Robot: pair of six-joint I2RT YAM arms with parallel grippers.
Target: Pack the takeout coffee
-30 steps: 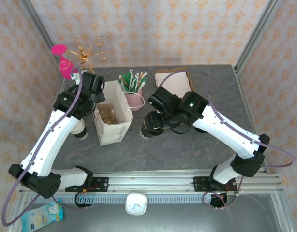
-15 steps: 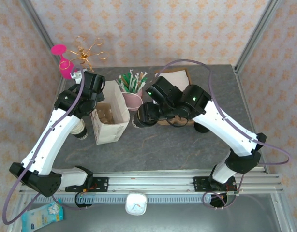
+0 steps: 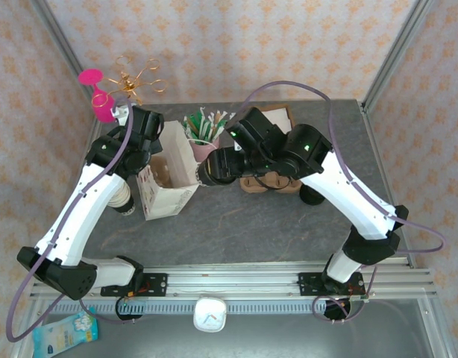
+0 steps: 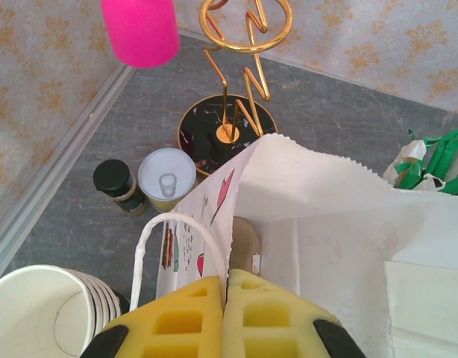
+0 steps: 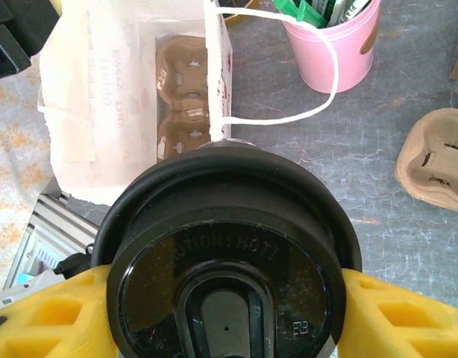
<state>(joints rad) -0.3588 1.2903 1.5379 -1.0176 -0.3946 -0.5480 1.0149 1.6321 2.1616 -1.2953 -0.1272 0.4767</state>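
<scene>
Left hand point(image 4: 227, 298) pinches bag point(image 4: 326, 201); right hand point(image 5: 227, 309) grips coffee point(image 5: 225, 216).

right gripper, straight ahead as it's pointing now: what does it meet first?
The right gripper, shut on the takeout coffee, points at the white paper bag. The cup would probably meet the bag's near rim and string handle first, before the carrier inside; its height above the rim is unclear.

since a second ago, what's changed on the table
The right gripper, shut on the coffee cup, has carried it left and farther from the arm bases, up to the open paper bag. The left gripper stays clamped on the bag's rim; the bag barely shifted. The pink cup of sachets stayed put.
</scene>
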